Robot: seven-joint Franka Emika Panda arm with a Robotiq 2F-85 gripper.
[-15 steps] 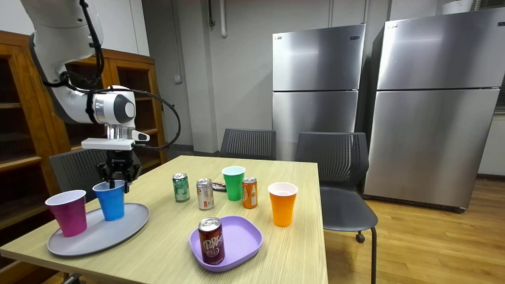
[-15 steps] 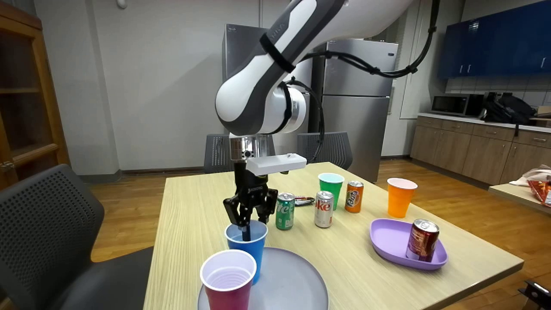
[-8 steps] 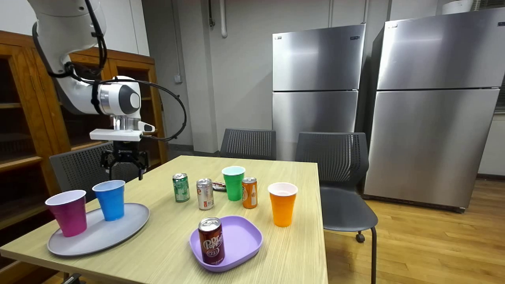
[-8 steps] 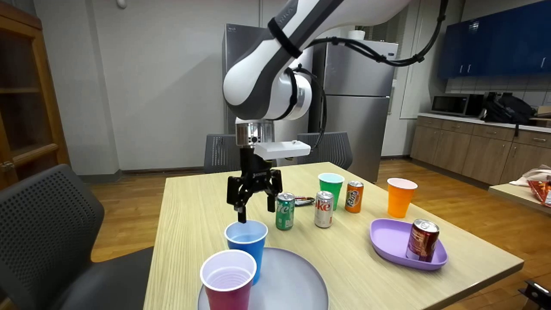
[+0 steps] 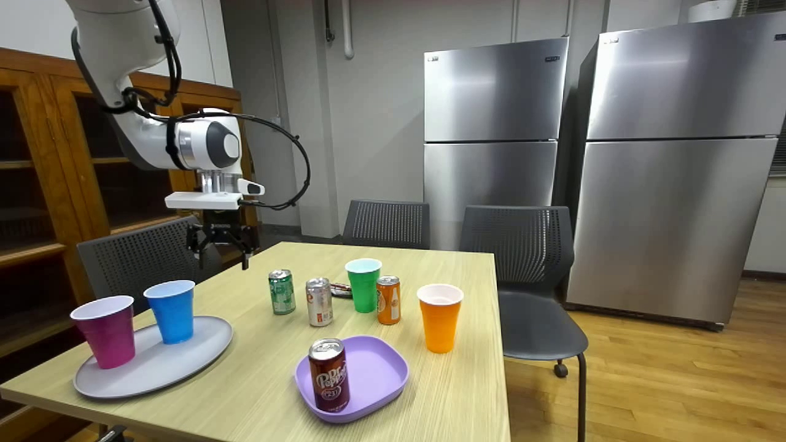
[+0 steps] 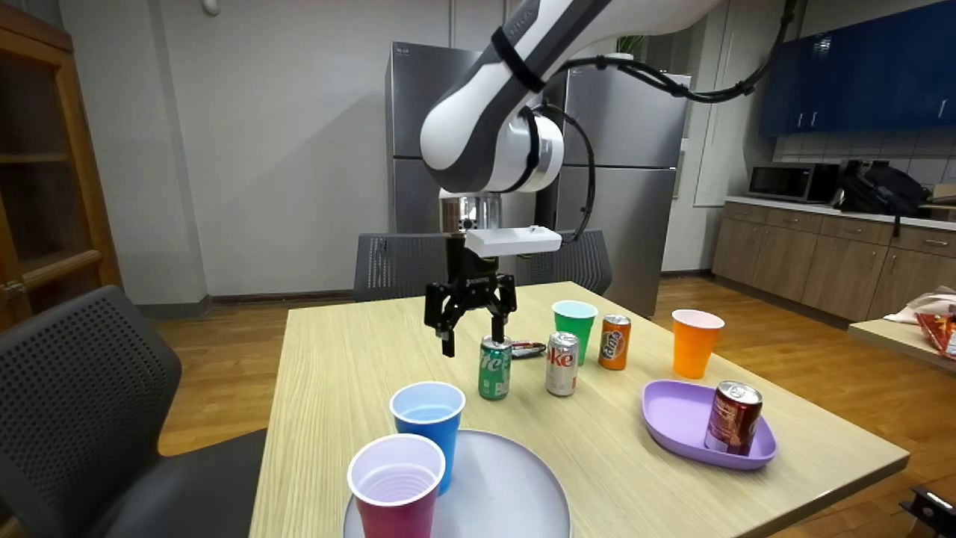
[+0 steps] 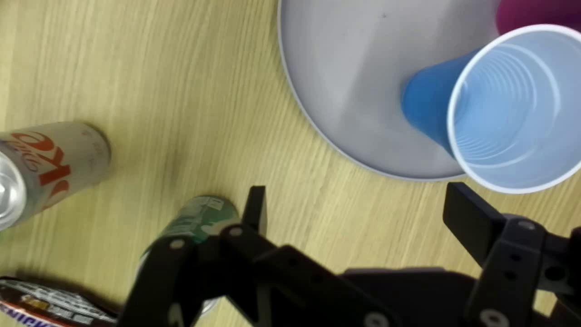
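Note:
Above the table, my gripper (image 5: pixel 223 262) (image 6: pixel 473 340) (image 7: pixel 358 206) stands open, with bare tabletop showing between its fingers in the wrist view. A blue cup (image 5: pixel 174 313) (image 7: pixel 429 97) stands upright on a round grey plate (image 5: pixel 206 350) (image 7: pixel 354 113), beside a magenta cup (image 5: pixel 110 336). In the wrist view one finger's tip appears just below the blue cup's rim; the other partly covers a green can (image 6: pixel 494 370) (image 7: pixel 199 215). A silver can (image 5: pixel 319 304) (image 7: pixel 72 159) stands near that green one. The gripper touches nothing that I can see.
Farther along the table are a green cup (image 5: pixel 365 285), an orange can (image 5: pixel 389 301), an orange cup (image 5: pixel 440 322) and a Snickers wrapper (image 7: pixel 50 304). A purple plate (image 5: pixel 377 374) bears a Dr Pepper can (image 5: pixel 330 377). Chairs (image 6: pixel 82 411) (image 5: pixel 531 276) surround the table.
The gripper was down at the blue cup with a finger inside it. It has opened wider, risen out and moved toward the green can. The cup stays on the grey plate.

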